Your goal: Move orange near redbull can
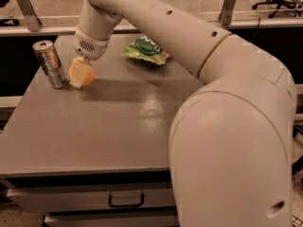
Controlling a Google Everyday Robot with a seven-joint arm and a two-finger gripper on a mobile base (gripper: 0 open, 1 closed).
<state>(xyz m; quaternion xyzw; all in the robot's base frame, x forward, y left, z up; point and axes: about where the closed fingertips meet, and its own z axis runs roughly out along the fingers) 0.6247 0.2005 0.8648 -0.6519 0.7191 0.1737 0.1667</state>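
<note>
While the end effector (79,73) is clamped on the small round orange fruit (88,77), upper left of frame, just beside the tall slim silver can (51,64), drift toward frame left could topple that can; once released, the fruit may roll across the grey surface (118,131).

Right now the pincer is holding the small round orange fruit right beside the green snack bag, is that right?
Not quite. The camera view shows the pincer holding the small round orange fruit right beside the tall slim silver drink can, not the green snack bag, which lies apart, farther back on the grey table.
</note>
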